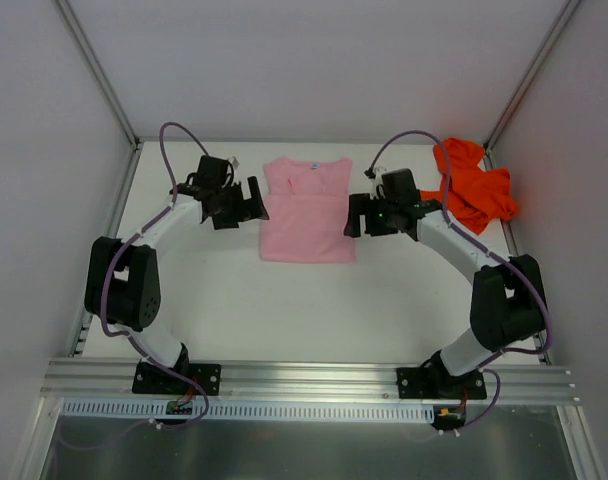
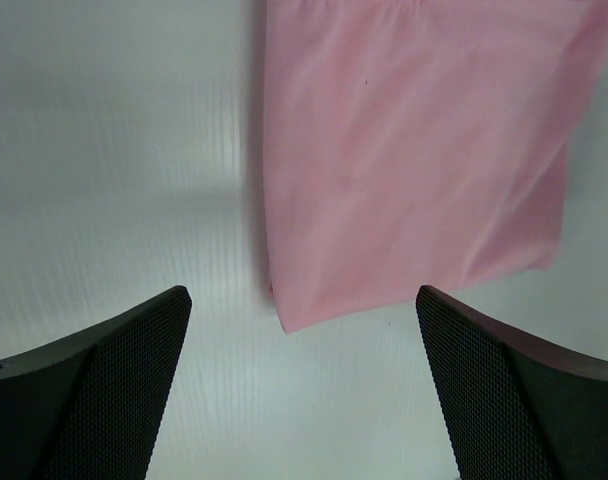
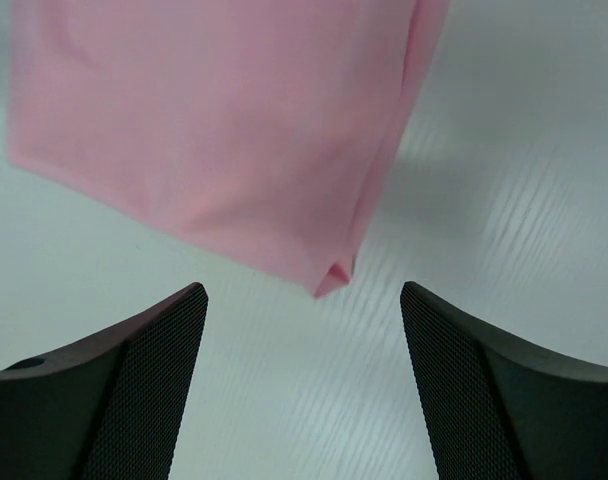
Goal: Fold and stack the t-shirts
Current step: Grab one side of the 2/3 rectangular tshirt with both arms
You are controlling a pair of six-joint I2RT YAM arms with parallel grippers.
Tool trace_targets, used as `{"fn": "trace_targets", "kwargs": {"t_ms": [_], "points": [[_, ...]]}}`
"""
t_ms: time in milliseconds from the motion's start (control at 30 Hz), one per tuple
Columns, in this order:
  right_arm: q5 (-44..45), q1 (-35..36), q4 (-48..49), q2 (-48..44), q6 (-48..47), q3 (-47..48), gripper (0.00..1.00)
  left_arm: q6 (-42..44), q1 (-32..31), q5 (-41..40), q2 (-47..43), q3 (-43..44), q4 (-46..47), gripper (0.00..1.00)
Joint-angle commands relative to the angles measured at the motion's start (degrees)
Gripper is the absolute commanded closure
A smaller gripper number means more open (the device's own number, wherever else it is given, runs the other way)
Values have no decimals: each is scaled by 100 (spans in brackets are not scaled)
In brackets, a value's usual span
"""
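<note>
Both arms bend inward over the counter. The left gripper and right gripper are spread wide and hold nothing, one on each side of the pink t-shirt.

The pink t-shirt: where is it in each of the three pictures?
Top external: pink t-shirt centre, on the white table.
Left wrist: pink t-shirt upper right, corner pointing down.
Right wrist: pink t-shirt upper left, corner pointing down.
Shared landmark: the white table beneath it.

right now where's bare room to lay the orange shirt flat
Bare table between the pink t-shirt and the near edge. Crowded: left gripper and right gripper flank that shirt; the orange t-shirt fills the far right corner.
</note>
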Motion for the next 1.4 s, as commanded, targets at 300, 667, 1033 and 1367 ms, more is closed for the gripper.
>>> {"fn": "trace_targets", "kwargs": {"t_ms": [300, 667, 1033, 1367], "points": [[-162, 101, 769, -46, 1324, -1462, 27, -893, -200, 500, -322, -1421, 1042, 13], [14, 118, 1025, 508, 1394, -1348, 51, -1121, -226, 605, 83, -1702, 1482, 27], [67, 109, 1270, 763, 1508, -1383, 73, -1297, -437, 588, 100, -2089, 1745, 41], [102, 118, 1367, 886, 1535, -1383, 90, -1289, -543, 386, 337, -2194, 1904, 75]]}}
